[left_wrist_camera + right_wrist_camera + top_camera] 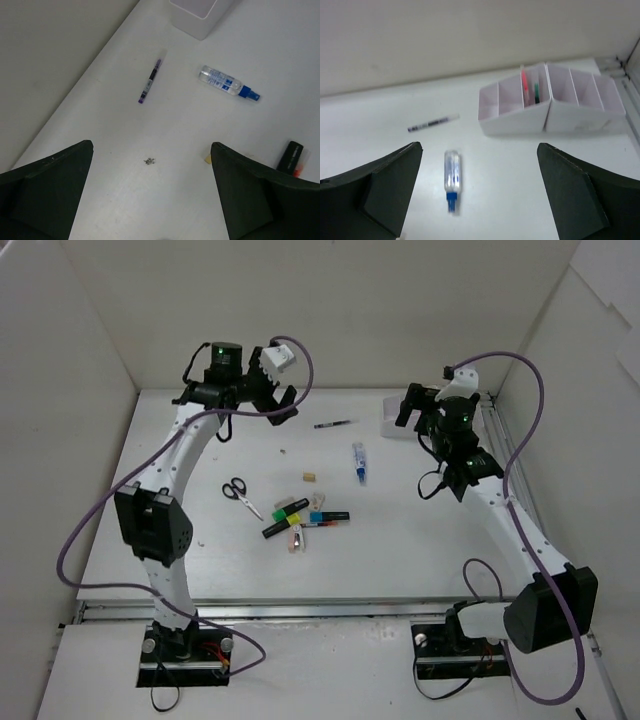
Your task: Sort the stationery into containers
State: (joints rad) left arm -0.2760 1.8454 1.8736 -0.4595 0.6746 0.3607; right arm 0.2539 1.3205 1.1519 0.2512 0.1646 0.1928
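**Both pincers spread wide, nothing pinched**

The left pincer (275, 400) hangs over the back of the table (430, 560), just left of centre. In its wrist view we see its dark fingers (47, 195) spread wide with nothing between them. The right pincer (413, 412) hovers at the far right, well above the white organiser (388, 426). Its fingers (585, 200) are likewise spread wide and pinch nothing.

The organiser stands at the far right of the table, a row of slanted, divided compartments. From the right wrist we make out a pink pen (524, 80) and a green pen (536, 93) standing together in one compartment, the third from the left in that view.

The rest of the stationery lies loose on the table. The black-handled scissors (240, 494) rest left of centre. Just to their right sits a cluster of markers (300, 520), touching or nearly so, with yellow, green and blue caps showing.

Between that cluster and the organiser lies a clear tube (358, 462), its blue tip toward the near edge. It carries a blue printed label, but we cannot read it in any view.

Beyond the tube, nearer the back wall, lies a thin dark pen (333, 424). The markings along its barrel are too small for us to read.

A small beige eraser (310, 477) sits just beyond the markers, apart from them.
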